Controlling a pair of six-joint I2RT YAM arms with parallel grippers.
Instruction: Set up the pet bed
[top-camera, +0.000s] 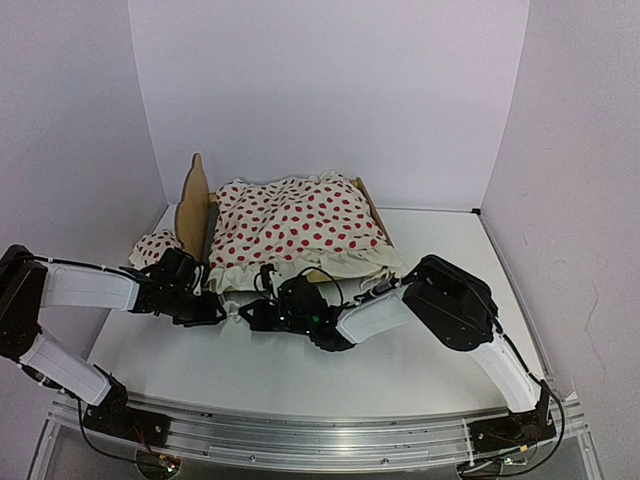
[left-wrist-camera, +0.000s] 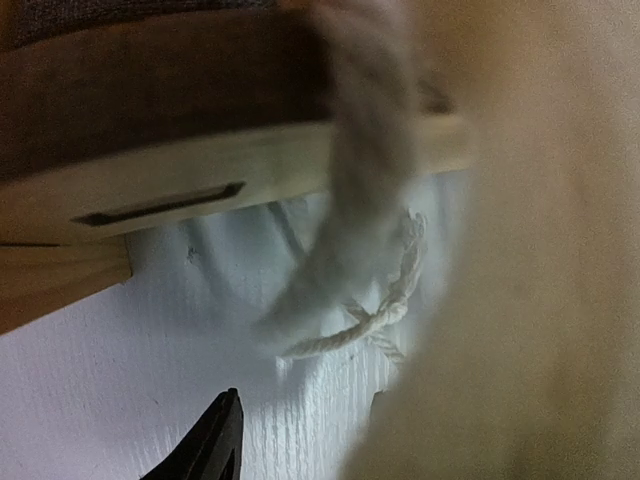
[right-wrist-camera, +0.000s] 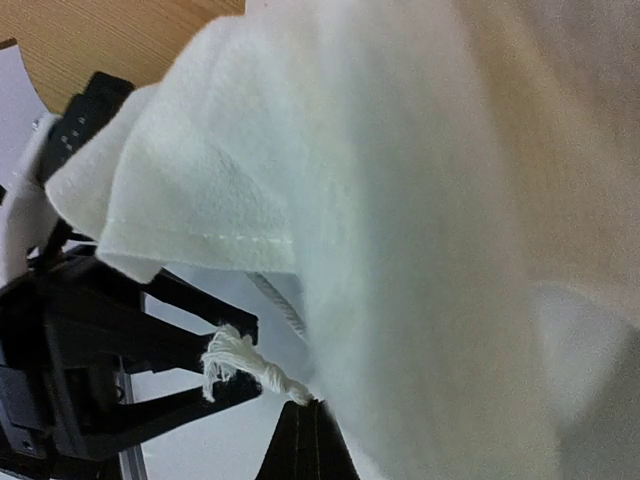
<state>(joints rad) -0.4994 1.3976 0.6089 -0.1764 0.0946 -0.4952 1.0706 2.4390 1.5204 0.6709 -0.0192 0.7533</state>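
The pet bed (top-camera: 192, 205) stands at the back left, headboard on the left, its plywood rail close up in the left wrist view (left-wrist-camera: 200, 185). A white red-dotted blanket (top-camera: 295, 225) covers it and hangs over the front. My two grippers meet below the blanket's front edge. The right gripper (top-camera: 248, 316) is shut on a white twisted cord (right-wrist-camera: 240, 362) with a frayed end. The left gripper (top-camera: 222, 312) is open, its fingers (right-wrist-camera: 205, 325) on either side of that frayed end. The cord also shows knotted in the left wrist view (left-wrist-camera: 392, 305).
A small red-dotted pillow (top-camera: 152, 246) lies on the table left of the bed, behind my left arm. Blanket fabric (right-wrist-camera: 380, 200) fills most of the right wrist view and blurs the right side of the left wrist view (left-wrist-camera: 540, 300). White walls enclose the table.
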